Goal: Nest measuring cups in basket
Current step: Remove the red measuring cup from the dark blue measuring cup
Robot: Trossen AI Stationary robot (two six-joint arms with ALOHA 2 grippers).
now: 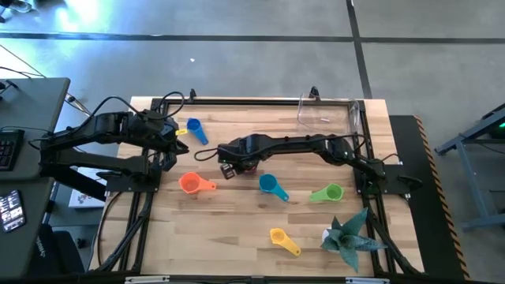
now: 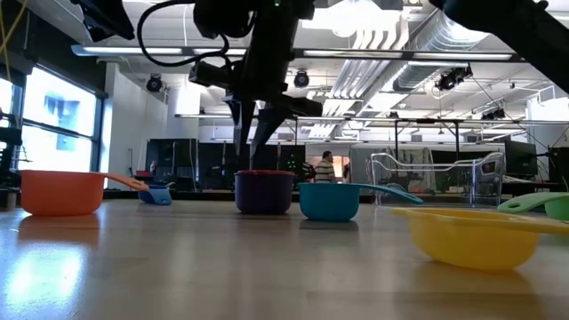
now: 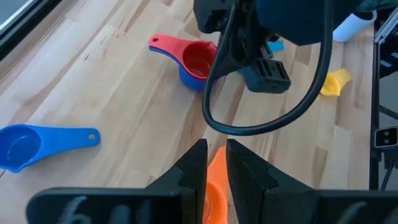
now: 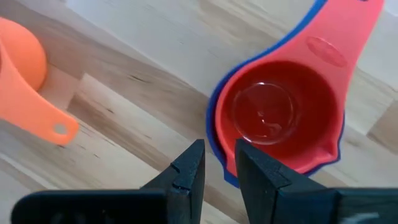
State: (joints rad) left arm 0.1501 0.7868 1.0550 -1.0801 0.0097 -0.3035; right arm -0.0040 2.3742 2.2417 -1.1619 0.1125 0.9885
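from above, the right gripper (image 1: 229, 167) sits mid-table by the red cup (image 1: 248, 163), the left gripper (image 1: 175, 143) waits at the left edge near the small blue cup (image 1: 194, 129), and the orange cup (image 1: 191, 184), teal cup (image 1: 271, 186), green cup (image 1: 328, 192) and yellow cup (image 1: 282, 239) lie scattered, well apart from the clear basket (image 1: 325, 114) at the far edge. at table level that gripper hangs just over the dark stacked cup (image 2: 264, 191), basket (image 2: 436, 178) off to the side. in the right wrist view its jaws are narrow and empty just beside the red cup nested in a blue cup (image 4: 214, 134); the left wrist view shows jaws narrow too, empty.
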